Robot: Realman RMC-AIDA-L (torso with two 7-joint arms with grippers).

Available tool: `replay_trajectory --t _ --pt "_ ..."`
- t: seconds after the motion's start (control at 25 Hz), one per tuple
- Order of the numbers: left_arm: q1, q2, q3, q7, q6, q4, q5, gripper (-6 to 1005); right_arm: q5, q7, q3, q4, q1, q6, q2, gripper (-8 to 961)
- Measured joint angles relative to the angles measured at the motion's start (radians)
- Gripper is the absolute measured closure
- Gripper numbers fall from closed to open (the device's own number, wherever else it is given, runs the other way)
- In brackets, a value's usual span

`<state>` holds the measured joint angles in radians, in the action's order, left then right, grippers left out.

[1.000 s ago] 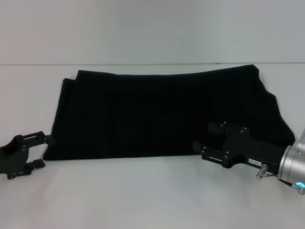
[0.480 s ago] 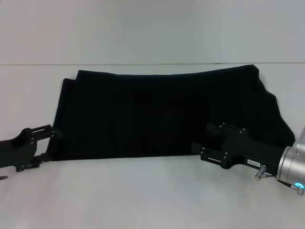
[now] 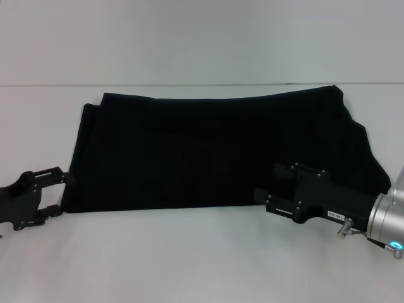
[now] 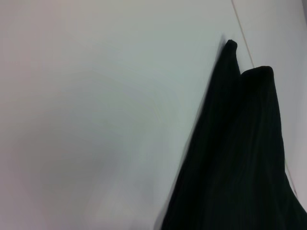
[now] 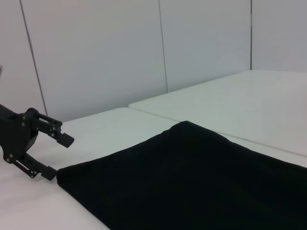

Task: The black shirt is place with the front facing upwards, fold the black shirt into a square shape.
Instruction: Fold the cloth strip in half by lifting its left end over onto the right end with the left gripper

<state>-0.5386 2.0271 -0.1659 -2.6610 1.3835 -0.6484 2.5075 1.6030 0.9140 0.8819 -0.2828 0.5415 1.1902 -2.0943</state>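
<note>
The black shirt (image 3: 214, 151) lies flat on the white table (image 3: 189, 259) as a wide folded rectangle; it also fills part of the left wrist view (image 4: 240, 158) and the right wrist view (image 5: 192, 182). My left gripper (image 3: 61, 192) is open, low on the table, right beside the shirt's near left corner. The right wrist view shows that left gripper (image 5: 60, 158) with jaws spread just off the corner. My right gripper (image 3: 268, 184) is open, resting over the shirt's near edge on the right side.
A seam in the table (image 3: 189, 84) runs just behind the shirt's far edge. Bare tabletop stretches in front of the shirt and to its left. Pale wall panels (image 5: 96, 52) stand beyond the table.
The left gripper pushed right toward the shirt's near left corner, then drew back a little to the left. The right arm and the shirt have stayed still.
</note>
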Motion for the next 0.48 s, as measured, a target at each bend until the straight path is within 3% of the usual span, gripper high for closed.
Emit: replay_trajectory --t 0.48 --pt "-0.012 -0.002 -0.011 -0.009 -0.026 -0.003 0.007 190 0.0 0.006 0.002 0.0 0.006 -0.004 0.001 187"
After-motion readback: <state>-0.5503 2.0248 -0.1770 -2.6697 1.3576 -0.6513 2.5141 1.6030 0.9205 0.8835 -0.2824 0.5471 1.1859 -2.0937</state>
